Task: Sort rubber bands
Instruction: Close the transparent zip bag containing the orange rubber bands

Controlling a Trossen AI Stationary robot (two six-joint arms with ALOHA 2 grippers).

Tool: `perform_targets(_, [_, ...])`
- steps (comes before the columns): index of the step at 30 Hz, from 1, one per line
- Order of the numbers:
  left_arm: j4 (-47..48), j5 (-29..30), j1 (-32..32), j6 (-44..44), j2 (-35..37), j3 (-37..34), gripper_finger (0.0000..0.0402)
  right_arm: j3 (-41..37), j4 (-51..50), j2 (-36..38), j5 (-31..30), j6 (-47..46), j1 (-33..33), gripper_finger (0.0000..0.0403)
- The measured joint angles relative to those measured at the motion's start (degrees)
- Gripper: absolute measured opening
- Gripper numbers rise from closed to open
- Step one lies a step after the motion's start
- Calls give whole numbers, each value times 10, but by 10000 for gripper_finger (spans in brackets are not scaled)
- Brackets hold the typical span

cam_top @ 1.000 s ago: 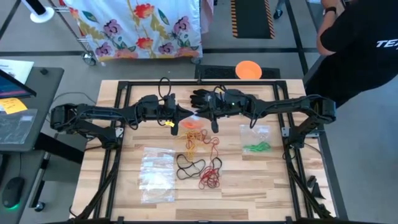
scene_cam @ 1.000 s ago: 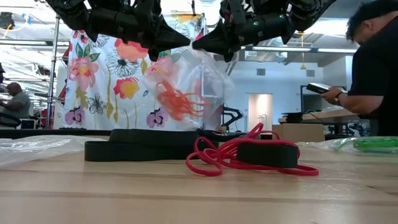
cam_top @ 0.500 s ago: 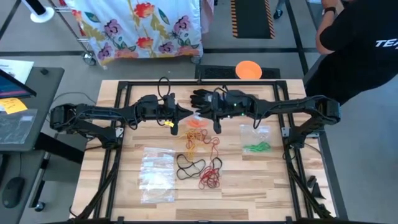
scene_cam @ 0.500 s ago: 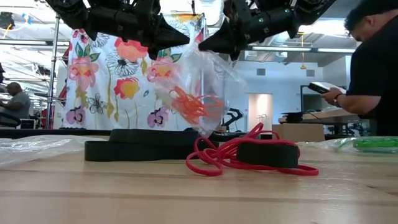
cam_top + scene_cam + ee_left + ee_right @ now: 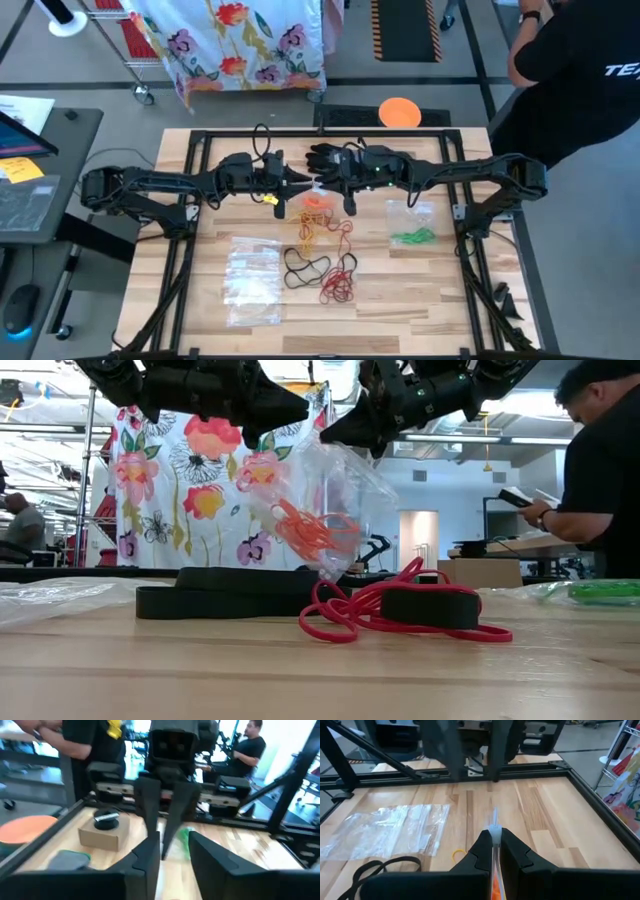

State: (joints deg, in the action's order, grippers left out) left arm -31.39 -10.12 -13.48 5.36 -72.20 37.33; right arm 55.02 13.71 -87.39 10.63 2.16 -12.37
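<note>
We see the clear bag [image 5: 335, 510] of orange rubber bands [image 5: 312, 530] hang straight down from our right tool [image 5: 372, 435], pinched shut on its top edge, while our left tool [image 5: 290, 412], just beside it, stands a little open, holding nothing.

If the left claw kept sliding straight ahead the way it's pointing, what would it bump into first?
Most likely the right gripper, straight ahead of the left gripper and holding the clear bag of orange bands; depth is hard to judge.

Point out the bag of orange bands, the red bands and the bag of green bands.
bag of orange bands [image 5: 335, 510], low view, on its clear plastic side above the orange bands.
red bands [image 5: 345, 622], low view, on the front loop lying on the table.
bag of green bands [image 5: 410, 228], high view, on the bag's middle.
</note>
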Motion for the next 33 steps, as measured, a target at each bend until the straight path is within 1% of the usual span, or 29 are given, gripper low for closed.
perform_targets(2, [32, -13, -1, -10, 0, 14, 114, 0, -1, 0, 0, 0, 0, 15])
perform_targets(4, [57, -14, 1, -20, -10, 34, 119, 1, -4, 0, 0, 0, 0, 15])
perform_targets(9, [110, -11, 3, -45, -47, 84, 120, 1, -22, 0, 0, -2, 5, 15])
perform_targets(11, [150, -1, 3, -47, -63, 99, 120, 1, -22, 0, 0, -2, 11, 15])
perform_targets(13, [172, 5, 2, -52, -72, 109, 120, 1, -29, 0, -3, 6, 16, 15])
perform_targets(18, [169, 9, 2, -51, -73, 116, 120, 1, -35, 0, -3, 10, 19, 15])
perform_targets(31, [221, 2, 4, -41, -62, 118, 120, 1, -46, 0, -3, 24, 19, 15])
perform_targets(33, [217, 2, 4, -40, -61, 118, 120, 1, -45, 0, -3, 24, 18, 15])
